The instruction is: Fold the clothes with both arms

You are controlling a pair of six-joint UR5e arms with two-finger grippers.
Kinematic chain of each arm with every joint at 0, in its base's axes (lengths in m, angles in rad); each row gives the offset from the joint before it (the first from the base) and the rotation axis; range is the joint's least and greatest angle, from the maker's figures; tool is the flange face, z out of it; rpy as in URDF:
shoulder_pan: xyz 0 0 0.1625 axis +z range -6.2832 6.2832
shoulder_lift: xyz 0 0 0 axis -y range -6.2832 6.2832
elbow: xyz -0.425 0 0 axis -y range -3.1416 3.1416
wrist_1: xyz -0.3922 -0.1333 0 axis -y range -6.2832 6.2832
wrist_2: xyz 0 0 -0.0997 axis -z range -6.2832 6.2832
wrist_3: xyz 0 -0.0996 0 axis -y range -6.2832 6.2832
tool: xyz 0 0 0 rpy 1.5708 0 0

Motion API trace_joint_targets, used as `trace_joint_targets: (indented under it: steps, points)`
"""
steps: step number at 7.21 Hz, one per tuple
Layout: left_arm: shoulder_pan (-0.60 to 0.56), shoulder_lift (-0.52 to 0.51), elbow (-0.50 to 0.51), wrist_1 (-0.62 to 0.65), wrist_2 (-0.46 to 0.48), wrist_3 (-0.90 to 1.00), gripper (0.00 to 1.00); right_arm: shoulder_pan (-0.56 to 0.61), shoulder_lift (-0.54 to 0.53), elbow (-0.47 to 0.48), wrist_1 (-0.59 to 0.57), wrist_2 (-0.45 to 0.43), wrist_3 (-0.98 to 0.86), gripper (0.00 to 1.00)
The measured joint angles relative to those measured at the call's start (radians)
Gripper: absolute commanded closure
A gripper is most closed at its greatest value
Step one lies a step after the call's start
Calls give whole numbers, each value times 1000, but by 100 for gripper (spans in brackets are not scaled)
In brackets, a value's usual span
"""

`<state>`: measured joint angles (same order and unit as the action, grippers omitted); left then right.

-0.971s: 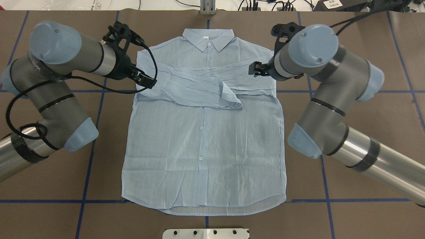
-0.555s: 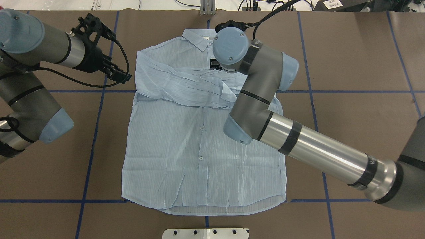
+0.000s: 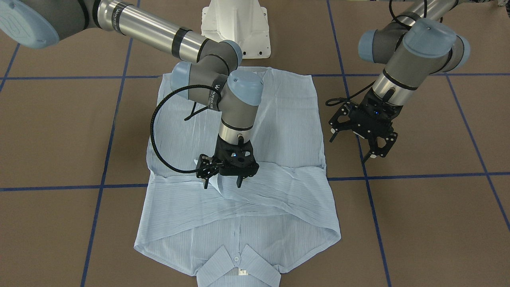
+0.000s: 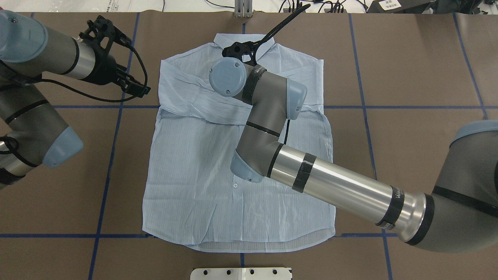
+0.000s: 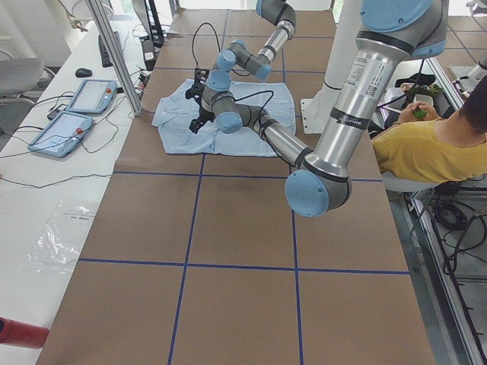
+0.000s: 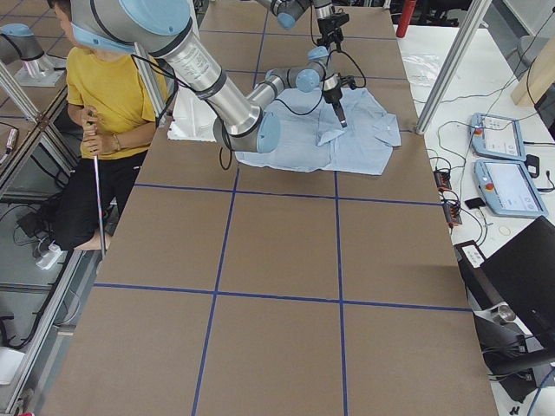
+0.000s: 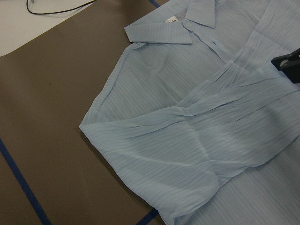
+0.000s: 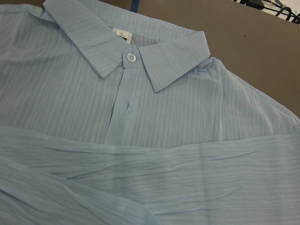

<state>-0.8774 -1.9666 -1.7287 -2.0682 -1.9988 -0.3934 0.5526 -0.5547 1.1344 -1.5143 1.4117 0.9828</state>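
Brown blue-taped table (image 4: 408, 77) | shirt (image 4: 194, 175) flat | right hand (image 3: 222, 184) spread | left hand (image 3: 352, 147) spread

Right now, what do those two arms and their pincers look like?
Both the left arm and right arm are grey jointed tubes with shiny silver sections, light blue round caps and black bands. A black cable loops beside each. The left pincer and right pincer are black, two-fingered skeletal frames.

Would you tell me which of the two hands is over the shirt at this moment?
The right hand: it hangs open above the crossed sleeves of the shirt. The left hand is off to the side, over the brown table.
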Motion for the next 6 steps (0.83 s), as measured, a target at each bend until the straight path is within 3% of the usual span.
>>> trace_joint_targets:
  steps: [4,6]
  points:
    - [1,2,0,-1,0,-1,0,2,-54,28,-130,-8,-194,0]
    - [3,3,0,-1,1,-1,0,84,-119,74,-139,2,-365,0]
